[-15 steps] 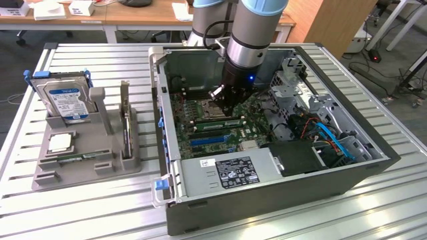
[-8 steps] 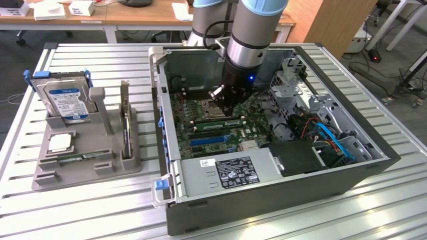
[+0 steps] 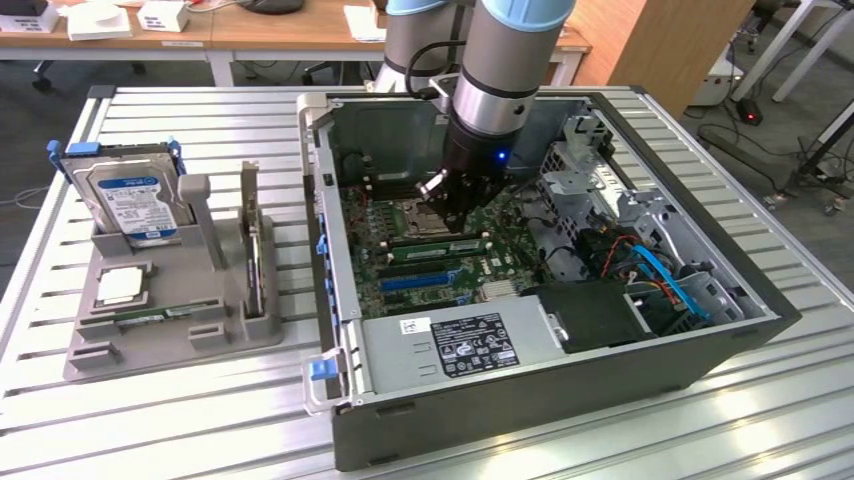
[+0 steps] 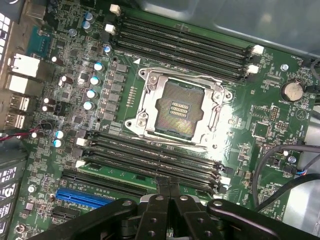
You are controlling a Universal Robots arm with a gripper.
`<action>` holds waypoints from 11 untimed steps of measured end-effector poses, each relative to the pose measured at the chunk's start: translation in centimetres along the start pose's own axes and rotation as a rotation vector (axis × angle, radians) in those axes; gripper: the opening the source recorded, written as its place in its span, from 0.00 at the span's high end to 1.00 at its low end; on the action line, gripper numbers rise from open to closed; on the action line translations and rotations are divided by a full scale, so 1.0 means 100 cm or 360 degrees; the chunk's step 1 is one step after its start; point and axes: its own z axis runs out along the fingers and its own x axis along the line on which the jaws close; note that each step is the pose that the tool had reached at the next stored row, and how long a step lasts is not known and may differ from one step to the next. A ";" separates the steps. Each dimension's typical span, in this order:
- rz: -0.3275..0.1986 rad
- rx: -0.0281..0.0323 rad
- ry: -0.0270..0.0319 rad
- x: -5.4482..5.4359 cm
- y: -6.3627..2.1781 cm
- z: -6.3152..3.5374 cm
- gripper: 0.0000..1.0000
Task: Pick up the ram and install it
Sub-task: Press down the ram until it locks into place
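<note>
Since the ram stands on edge in a memory slot of the motherboard, the pick-up portion of the task is judged complete and the installation is in its late stage. The slot concerned belongs to the bank on the near side of the empty processor socket, towards the front edge of the computer case.

**Gripper.** The gripper is clenched, fingers pressed together with no gap between them. It is inside the case, directly over the ram's slot. It does not appear to be clasping anything. In the wrist view its tips meet the row of slots at the ram's line; whether they bear down on the ram's top edge cannot be confirmed.

**Remaining work.** Full seating is not verifiable. The white retaining latches at the slot ends are visible, but their locked or unlocked position cannot be told.

**Appearance of the ram.** In the wrist view the ram presents as a long, thin green strip running the length of its slot, parallel to the neighbouring dark, empty slots. Its chips are not distinguishable.
</note>
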 end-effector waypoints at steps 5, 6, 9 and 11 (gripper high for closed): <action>0.0000 -0.00002 0.00010 0.000 -0.0001 0.0000 0.91; 0.0000 -0.00007 0.00032 -0.001 -0.0004 -0.0001 0.91; 0.0001 -0.00058 0.00231 -0.005 -0.0011 -0.0016 0.91; 0.0002 -0.00098 0.00384 -0.007 -0.0014 -0.0025 0.91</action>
